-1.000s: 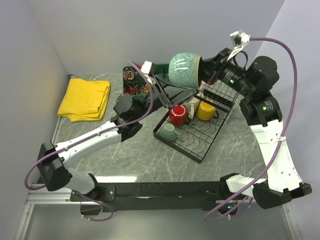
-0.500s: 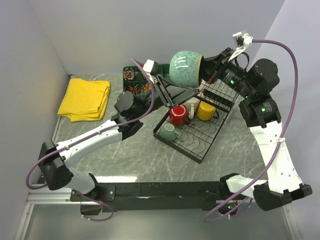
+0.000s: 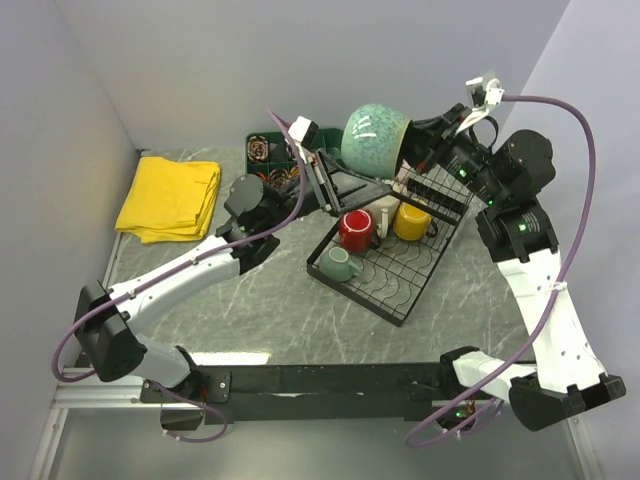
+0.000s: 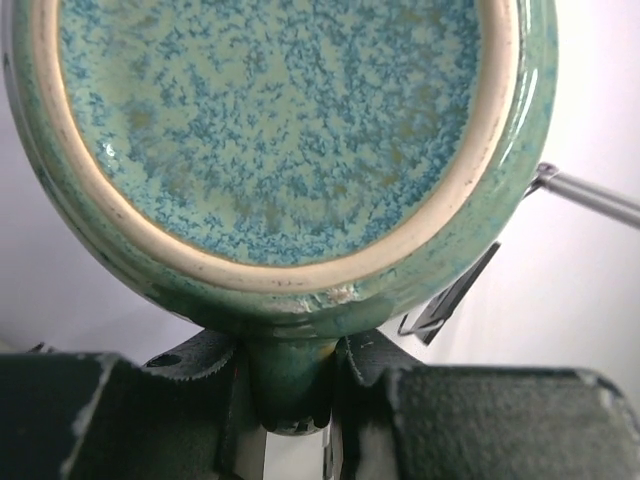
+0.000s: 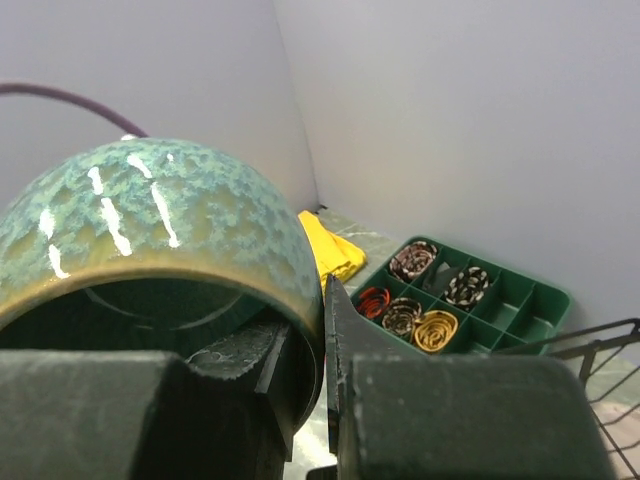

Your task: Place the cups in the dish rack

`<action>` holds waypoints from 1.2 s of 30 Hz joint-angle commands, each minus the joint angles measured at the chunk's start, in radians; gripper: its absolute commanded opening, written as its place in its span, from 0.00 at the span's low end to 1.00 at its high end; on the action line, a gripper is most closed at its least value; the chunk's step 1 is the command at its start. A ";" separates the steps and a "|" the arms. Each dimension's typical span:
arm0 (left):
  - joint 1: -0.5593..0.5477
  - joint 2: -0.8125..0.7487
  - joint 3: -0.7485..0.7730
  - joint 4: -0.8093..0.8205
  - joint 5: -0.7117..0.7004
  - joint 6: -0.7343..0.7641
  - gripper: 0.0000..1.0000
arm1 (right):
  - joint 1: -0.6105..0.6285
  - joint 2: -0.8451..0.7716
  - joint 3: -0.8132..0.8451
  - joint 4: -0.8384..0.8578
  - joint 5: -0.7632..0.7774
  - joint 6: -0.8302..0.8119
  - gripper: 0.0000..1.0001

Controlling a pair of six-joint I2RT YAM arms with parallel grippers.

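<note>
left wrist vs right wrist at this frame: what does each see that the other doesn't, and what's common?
Left wrist only: the larger teal mug's speckled underside, with its handle pinched in the left gripper. Right wrist only: the right gripper clamped across the mug's rim, plus the green tray, the yellow cloth and a corner of the dish rack. Both: that one mug, close up.
</note>
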 commanded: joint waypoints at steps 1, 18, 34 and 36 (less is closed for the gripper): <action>0.054 -0.090 0.035 0.058 -0.033 0.116 0.01 | 0.015 -0.080 -0.066 -0.036 -0.175 -0.083 0.15; 0.069 -0.207 -0.054 -0.096 -0.024 0.262 0.01 | 0.010 -0.142 -0.221 -0.040 -0.244 -0.160 0.75; 0.077 -0.271 -0.125 -0.226 -0.013 0.394 0.01 | -0.077 -0.286 -0.241 -0.384 -0.146 -0.441 0.86; 0.077 -0.278 -0.134 -0.261 -0.015 0.418 0.01 | -0.100 -0.327 -0.244 -0.415 -0.116 -0.475 0.87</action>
